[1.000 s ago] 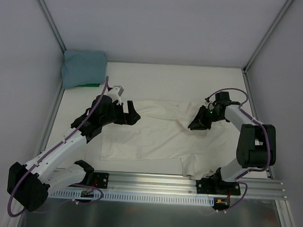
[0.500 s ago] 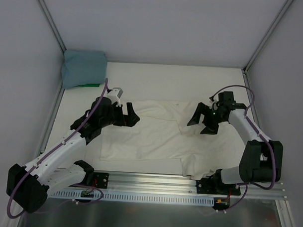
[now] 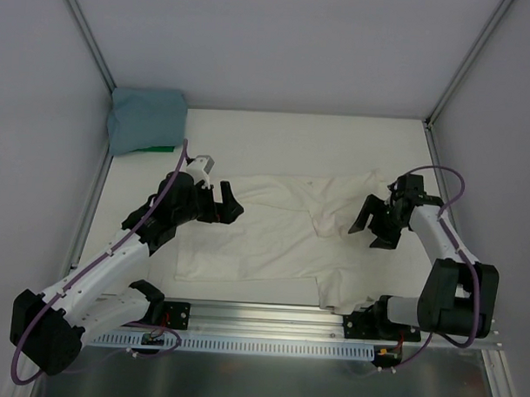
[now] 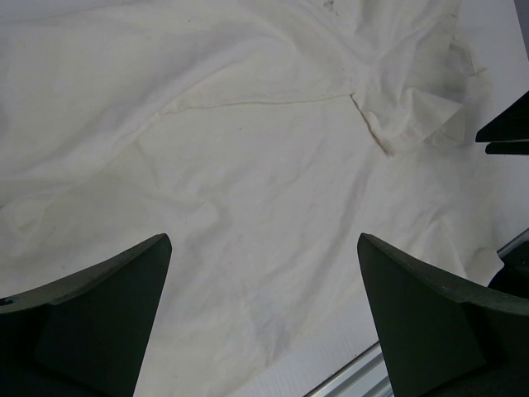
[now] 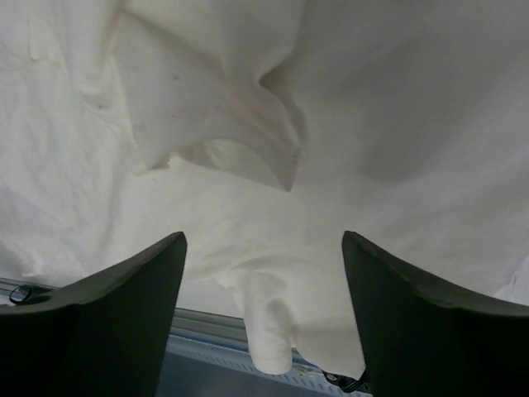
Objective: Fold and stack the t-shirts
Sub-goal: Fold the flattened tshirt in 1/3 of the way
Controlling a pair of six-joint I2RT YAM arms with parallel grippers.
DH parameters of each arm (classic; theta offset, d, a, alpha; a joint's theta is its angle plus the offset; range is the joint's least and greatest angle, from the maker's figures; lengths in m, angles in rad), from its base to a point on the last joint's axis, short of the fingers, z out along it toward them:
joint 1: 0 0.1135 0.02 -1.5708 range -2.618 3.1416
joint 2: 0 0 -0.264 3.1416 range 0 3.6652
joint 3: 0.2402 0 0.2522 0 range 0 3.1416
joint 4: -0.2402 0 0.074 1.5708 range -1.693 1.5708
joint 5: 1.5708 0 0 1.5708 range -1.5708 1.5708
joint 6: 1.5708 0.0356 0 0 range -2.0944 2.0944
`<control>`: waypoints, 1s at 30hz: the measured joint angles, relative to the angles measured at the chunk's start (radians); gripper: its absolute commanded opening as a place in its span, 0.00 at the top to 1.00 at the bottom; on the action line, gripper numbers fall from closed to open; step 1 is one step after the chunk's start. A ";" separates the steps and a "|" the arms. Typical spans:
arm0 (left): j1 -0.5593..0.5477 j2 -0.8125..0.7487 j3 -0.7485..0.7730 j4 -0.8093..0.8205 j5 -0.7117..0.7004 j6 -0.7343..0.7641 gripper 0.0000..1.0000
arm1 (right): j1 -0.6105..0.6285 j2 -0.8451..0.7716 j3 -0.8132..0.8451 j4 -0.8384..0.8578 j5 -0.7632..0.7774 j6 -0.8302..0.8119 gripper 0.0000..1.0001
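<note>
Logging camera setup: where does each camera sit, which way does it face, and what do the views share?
Top external: above and behind the bases, looking down on the table; shows left arm, right arm, cream t-shirt spread out, teal-blue t-shirt far left.
Left wrist: on the left arm, facing down at the cream t-shirt; open left gripper frames it.
Right wrist: on the right arm, facing down toward the near rail; open right gripper shows.
Shared: all three see the cream t-shirt.

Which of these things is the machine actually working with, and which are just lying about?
Job: cream t-shirt, spread out.
Lying about: teal-blue t-shirt, in the far left corner; green thing peeking from under it; metal rail along the near edge.
</note>
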 measured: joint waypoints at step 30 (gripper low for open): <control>0.000 -0.007 -0.017 -0.003 -0.002 0.007 0.01 | -0.002 0.170 -0.034 0.131 0.020 0.017 0.93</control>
